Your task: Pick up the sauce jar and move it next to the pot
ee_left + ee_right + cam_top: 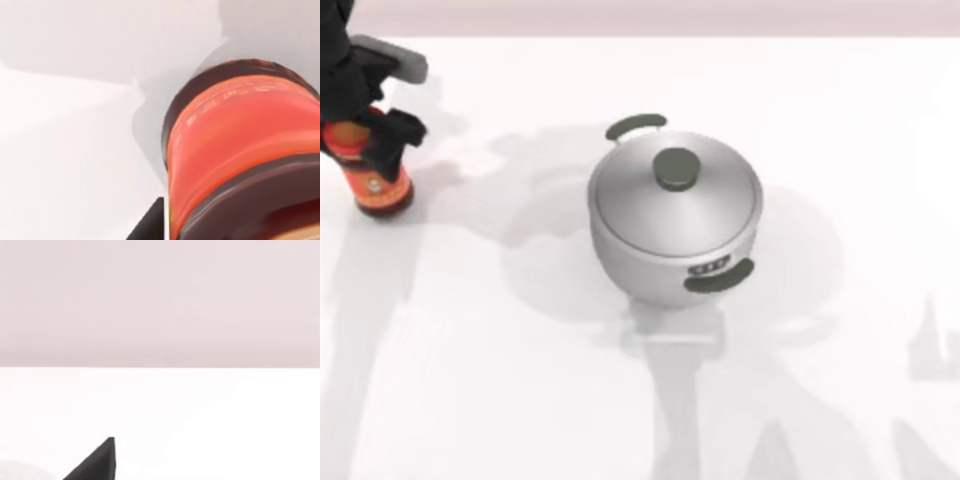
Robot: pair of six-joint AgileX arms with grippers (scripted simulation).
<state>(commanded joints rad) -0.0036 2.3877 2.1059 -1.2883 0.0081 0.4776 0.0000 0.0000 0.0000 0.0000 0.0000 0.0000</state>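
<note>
Gripping the sauce jar (375,170) near the table's (520,400) left edge, the left gripper (382,135) is closing around its lid end. The pot (675,215) is sitting well apart, mid-table; the right gripper's state cannot be told.

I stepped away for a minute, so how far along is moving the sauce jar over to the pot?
Done: the left gripper has reached the sauce jar at the table's far left and sits around its upper part. In hand: securing and lifting it. Left: the whole carry, since the pot stands mid-table, well apart from the jar. The right arm is out of the top view.
</note>
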